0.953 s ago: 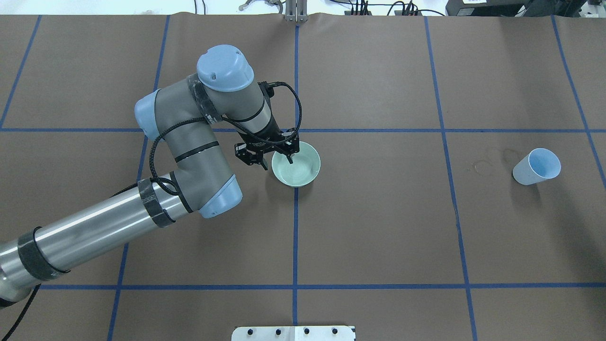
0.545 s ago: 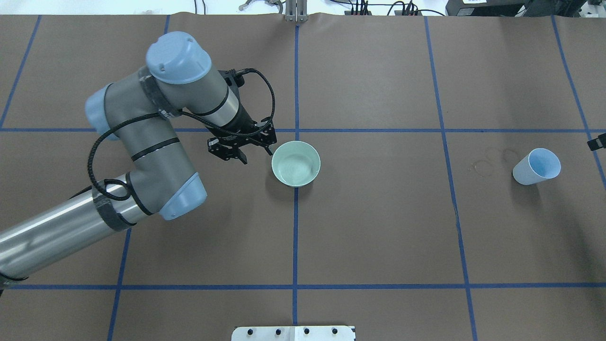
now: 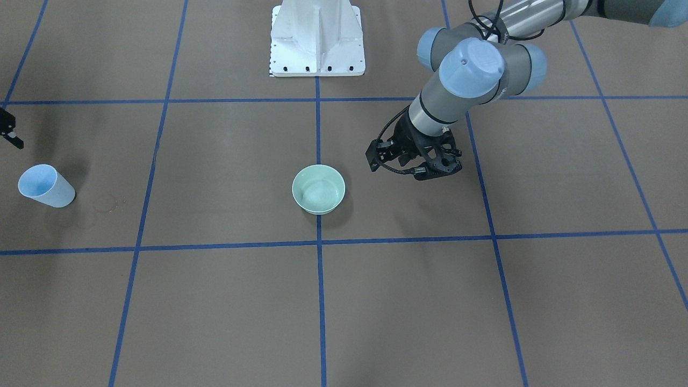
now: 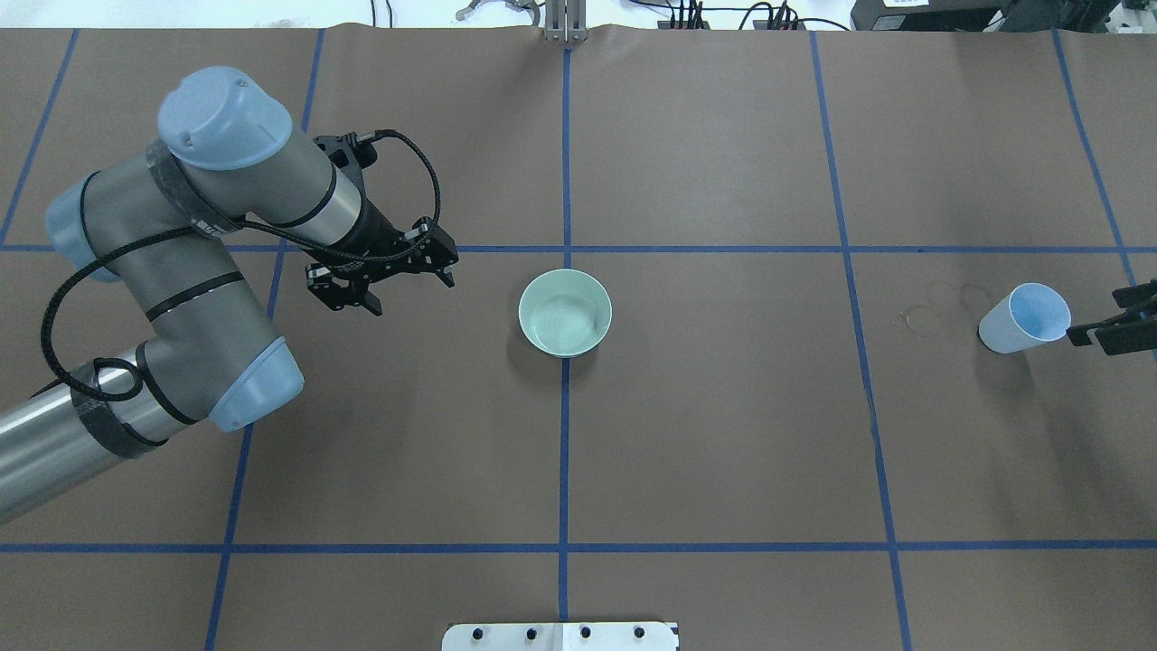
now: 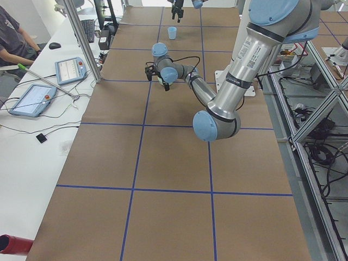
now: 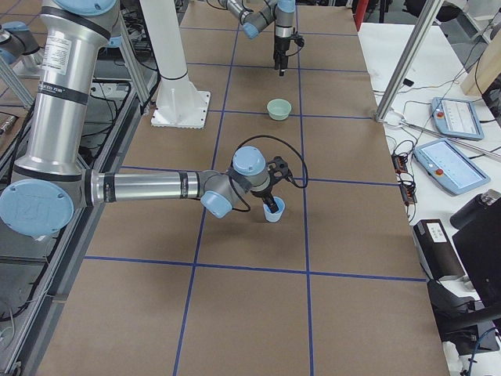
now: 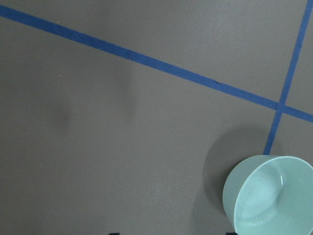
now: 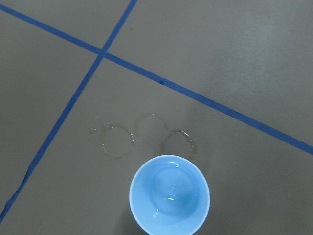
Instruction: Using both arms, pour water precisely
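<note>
The silver-grey tubular left arm point(image 4: 208, 267) has pale blue round joint caps point(image 4: 224, 117). A black braided cable point(image 4: 437, 188) loops just behind its black two-finger left gripper point(image 4: 411, 295); black tape bands point(image 4: 113, 425) wrap the tube farther from that gripper.

A matt brown, paper-like cover point(image 4: 723, 434) lies flat over the table, marked into squares by smooth blue tape point(image 4: 564, 452). At the middle stands a glossy pale green bowl point(image 4: 535, 334), glazed like ceramic. Near the table's right edge, a pale blue cup point(image 4: 994, 333) looks like smooth plastic with a soft sheen. The water point(image 8: 168, 196) inside it shows only as small white glints. Faint dull rings point(image 8: 115, 142) stain the cover beside the cup. The left arm point(image 4: 199, 298) has a shiny brushed-metal tube, matt grey housings, smooth pale blue caps and a braided black cable point(image 4: 437, 185). The left gripper point(image 4: 411, 297) is matt black. The pedestal point(image 3: 317, 43) is white painted metal.
</note>
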